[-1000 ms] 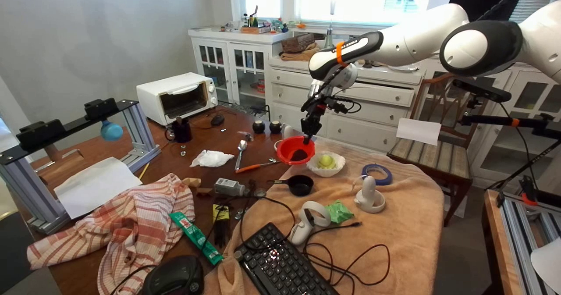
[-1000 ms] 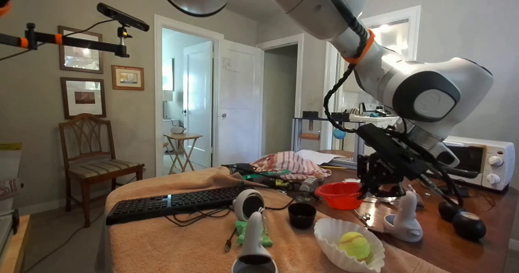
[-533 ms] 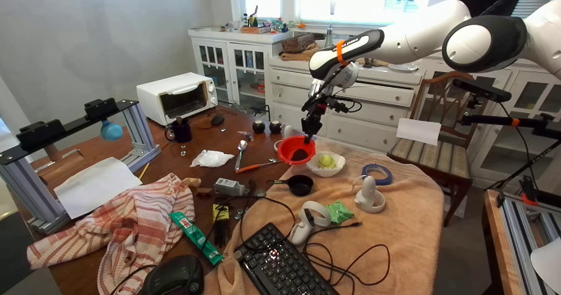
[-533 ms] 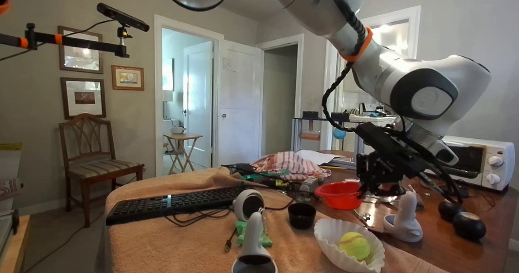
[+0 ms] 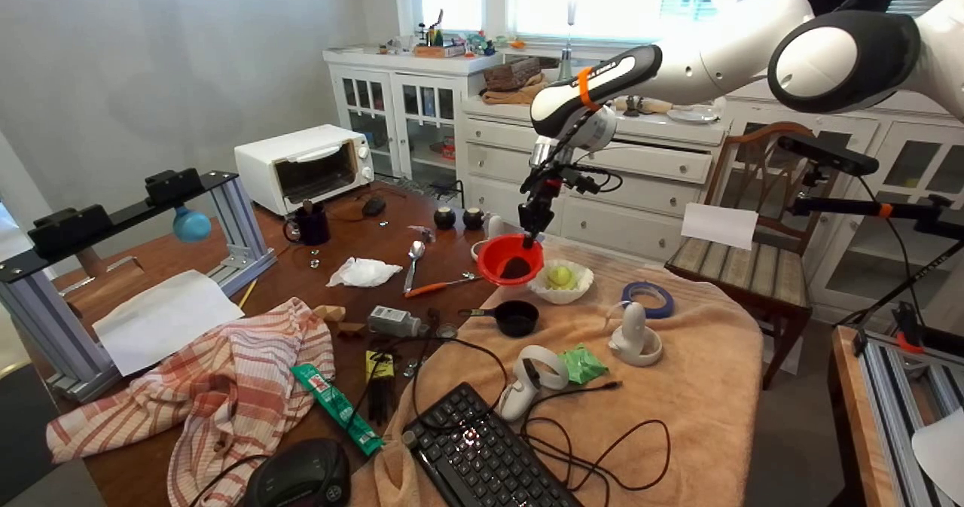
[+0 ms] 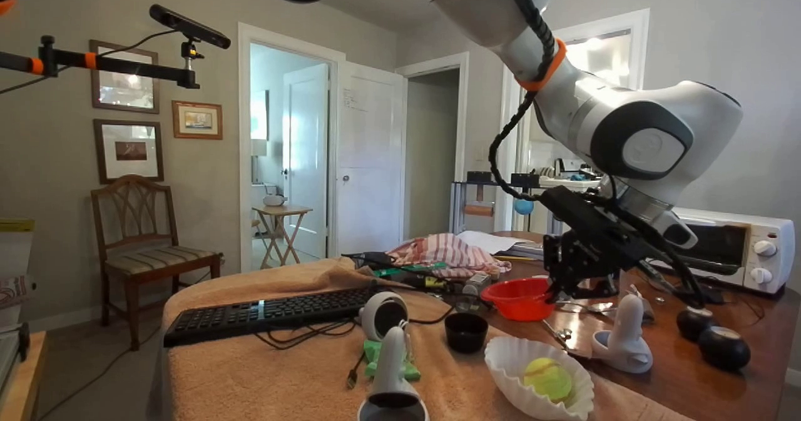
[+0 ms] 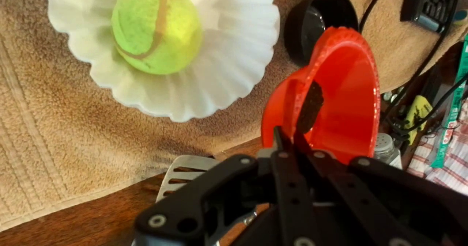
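My gripper (image 7: 287, 134) is shut on the near rim of a red bowl (image 7: 343, 92), with one finger on each side of the wall. A dark brown piece (image 7: 310, 107) lies inside the bowl. In an exterior view the bowl (image 5: 493, 257) leans with its mouth toward the camera, and the gripper (image 5: 529, 241) meets it at its upper right rim. Seen from across the table, the gripper (image 6: 551, 293) is at the bowl's (image 6: 516, 302) right edge. Whether the bowl's base touches the table cannot be told. Beside it, a white fluted bowl (image 7: 234, 67) holds a tennis ball (image 7: 155, 28).
A black pan (image 5: 517, 319) sits close by on the tan towel (image 5: 678, 416). White controllers (image 5: 636, 334), blue tape (image 5: 648, 300), a keyboard (image 5: 482, 447) and cables lie nearer. A slotted spatula (image 7: 190, 167) is under the gripper; a shaker (image 7: 385, 147) lies on its side beyond the bowl.
The upper arm links have risen a little. In an exterior view the gripper and the red bowl have shifted slightly left and up together. The grip has stayed the same.
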`<state>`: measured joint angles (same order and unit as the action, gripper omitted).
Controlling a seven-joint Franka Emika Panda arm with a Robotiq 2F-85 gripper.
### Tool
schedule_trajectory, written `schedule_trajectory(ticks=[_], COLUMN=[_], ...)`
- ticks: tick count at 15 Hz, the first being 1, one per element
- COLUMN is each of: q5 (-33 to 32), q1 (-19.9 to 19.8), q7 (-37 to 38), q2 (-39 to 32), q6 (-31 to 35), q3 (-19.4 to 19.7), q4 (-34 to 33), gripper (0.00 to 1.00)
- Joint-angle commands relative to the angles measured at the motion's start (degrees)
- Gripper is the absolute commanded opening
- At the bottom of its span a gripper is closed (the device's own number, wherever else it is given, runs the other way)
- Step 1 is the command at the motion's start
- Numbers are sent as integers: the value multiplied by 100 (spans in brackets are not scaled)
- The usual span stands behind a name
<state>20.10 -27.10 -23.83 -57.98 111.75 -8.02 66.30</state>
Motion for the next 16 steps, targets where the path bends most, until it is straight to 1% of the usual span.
schedule_trajectory(ticks=[1, 3, 4, 7, 16], q5=[-157, -266, -217, -258, -230], q1=[2, 28, 114, 189, 368], q7=[-258, -388, -515, -813, -1665], q2=[613, 785, 858, 1105, 1706], q6=[242, 371, 416, 910, 2288], q3=[83, 122, 250, 321, 217], q4=[936, 1216, 1318, 1780, 3089], gripper=[1, 1, 1, 1, 1])
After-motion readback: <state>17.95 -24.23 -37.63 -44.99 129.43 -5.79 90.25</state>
